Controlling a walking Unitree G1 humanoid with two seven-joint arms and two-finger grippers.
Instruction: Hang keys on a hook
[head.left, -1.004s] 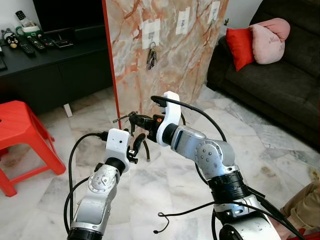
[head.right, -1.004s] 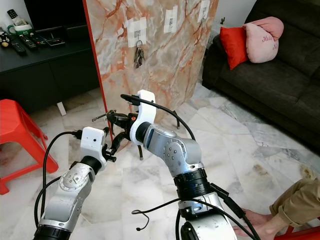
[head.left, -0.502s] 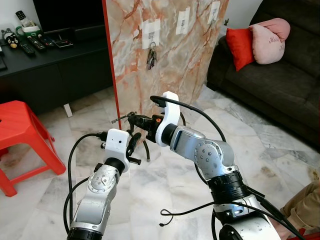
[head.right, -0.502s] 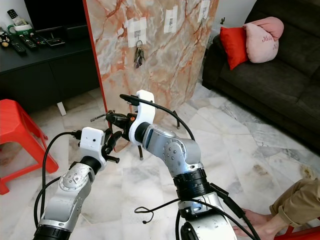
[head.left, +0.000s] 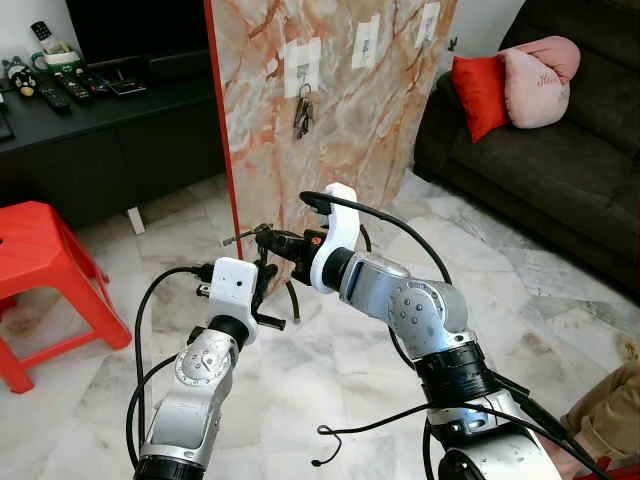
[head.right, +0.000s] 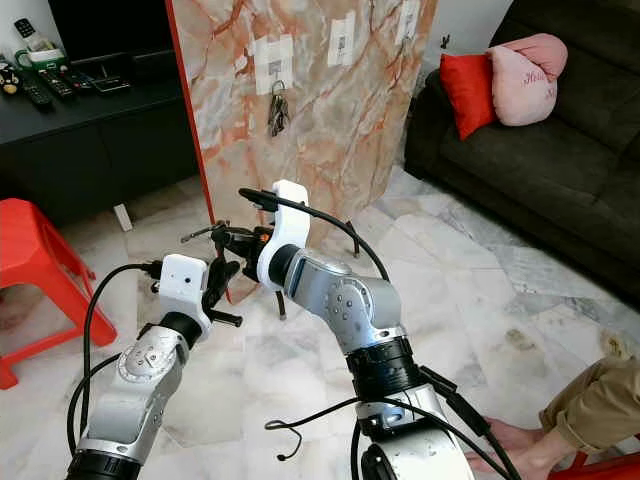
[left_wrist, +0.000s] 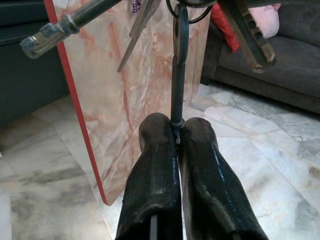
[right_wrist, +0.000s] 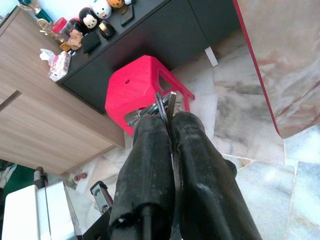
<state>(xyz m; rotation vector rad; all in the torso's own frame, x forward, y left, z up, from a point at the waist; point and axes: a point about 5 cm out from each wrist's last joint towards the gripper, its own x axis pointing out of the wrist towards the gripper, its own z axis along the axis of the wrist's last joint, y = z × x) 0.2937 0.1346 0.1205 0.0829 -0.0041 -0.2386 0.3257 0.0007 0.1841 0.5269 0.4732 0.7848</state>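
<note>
Holding one bunch of keys (left_wrist: 150, 20) between both our pincers, in mid-air in front of the marbled panel (head.left: 340, 110). Our left pincer (left_wrist: 176, 131) is closed, fingers pinched on a thin dark loop that hangs down from the key ring. Our right pincer (right_wrist: 169, 120) is closed too, clamped on the ring and keys right at its tips. In the head views the two pincers meet just in front of the panel's red left edge, low down, well below the hooks. A second key bunch (head.left: 302, 112) already hangs on the left hook plate (head.left: 303, 66); two more white hook plates (head.left: 366, 42) sit further along the panel's top. Red stool (head.left: 45, 275) stands on the marble floor (head.left: 560, 290) to our left, next to a black desk (head.left: 90, 120) carrying remotes and small stuff. Dark sofa (head.left: 570, 150) on the right with a red cushion (head.left: 478, 92) and a pink cushion (head.left: 538, 82). Person's leg (head.right: 595, 405) shows at bottom right corner.
</note>
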